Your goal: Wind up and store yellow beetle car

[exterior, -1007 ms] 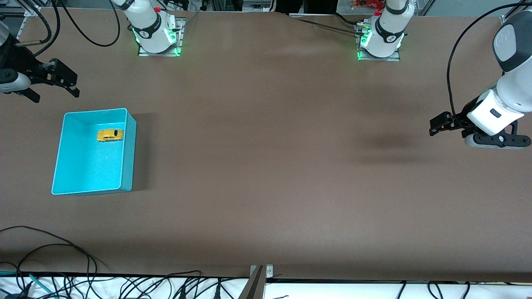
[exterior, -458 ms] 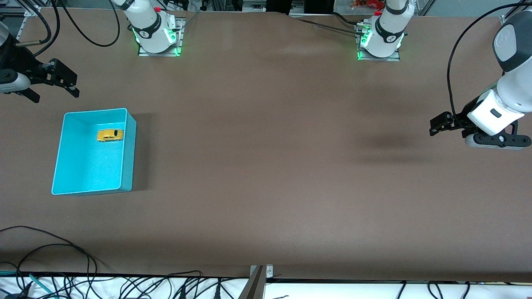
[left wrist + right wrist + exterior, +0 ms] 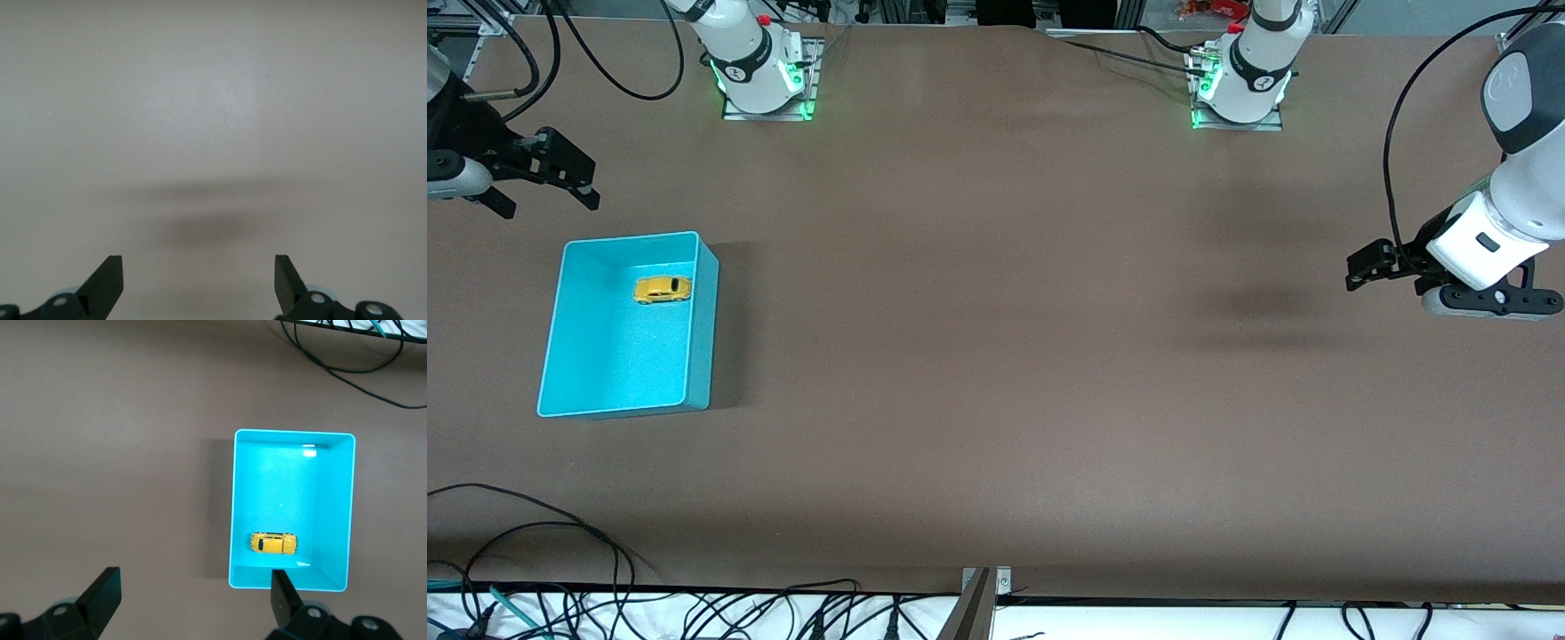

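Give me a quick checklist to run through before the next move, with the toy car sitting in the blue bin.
1. Yellow beetle car inside the turquoise bin, on its wheels: ok.
2. Car lies in the half of the bin farther from the front camera, close to a wall: ok.
3. Right claw open, holding nothing, over bare table beside the bin: ok.
4. Left claw open, holding nothing, waiting over bare table at its own end: ok.
5. Car was wound up: cannot tell.
6. Bin upright, flat on the table: ok.
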You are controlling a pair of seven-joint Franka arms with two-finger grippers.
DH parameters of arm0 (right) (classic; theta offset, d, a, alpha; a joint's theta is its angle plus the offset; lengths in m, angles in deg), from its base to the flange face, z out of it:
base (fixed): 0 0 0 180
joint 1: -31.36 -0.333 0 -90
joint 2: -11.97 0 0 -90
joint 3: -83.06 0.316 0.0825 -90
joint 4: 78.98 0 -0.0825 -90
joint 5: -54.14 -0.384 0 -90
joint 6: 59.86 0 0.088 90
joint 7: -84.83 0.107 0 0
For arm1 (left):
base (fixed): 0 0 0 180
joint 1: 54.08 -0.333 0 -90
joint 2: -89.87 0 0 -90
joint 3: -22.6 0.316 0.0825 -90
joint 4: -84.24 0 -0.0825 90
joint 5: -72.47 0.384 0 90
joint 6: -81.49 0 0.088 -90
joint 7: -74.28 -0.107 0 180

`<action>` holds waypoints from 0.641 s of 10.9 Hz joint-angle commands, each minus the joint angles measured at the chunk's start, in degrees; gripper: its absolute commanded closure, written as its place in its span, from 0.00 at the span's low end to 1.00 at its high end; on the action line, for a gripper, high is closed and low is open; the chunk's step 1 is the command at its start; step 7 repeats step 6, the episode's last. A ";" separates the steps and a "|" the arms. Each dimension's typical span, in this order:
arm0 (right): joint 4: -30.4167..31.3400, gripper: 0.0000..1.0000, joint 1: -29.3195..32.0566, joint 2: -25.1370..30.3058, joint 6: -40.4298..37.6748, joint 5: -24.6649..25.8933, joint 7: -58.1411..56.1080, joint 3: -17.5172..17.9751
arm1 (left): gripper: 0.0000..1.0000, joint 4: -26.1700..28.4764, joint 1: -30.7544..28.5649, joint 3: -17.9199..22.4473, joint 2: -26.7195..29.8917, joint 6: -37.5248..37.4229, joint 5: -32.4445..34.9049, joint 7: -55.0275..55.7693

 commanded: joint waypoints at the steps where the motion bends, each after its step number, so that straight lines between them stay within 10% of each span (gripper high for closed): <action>1: -1.77 0.00 0.41 -0.72 -1.49 0.23 1.55 0.08 | 0.00 -0.37 -0.22 -0.18 0.08 -0.78 0.66 -1.19; 7: -1.77 0.00 0.24 -0.63 -1.40 0.67 1.46 0.25 | 0.00 -0.37 -0.31 -0.18 0.08 -0.78 0.57 -1.19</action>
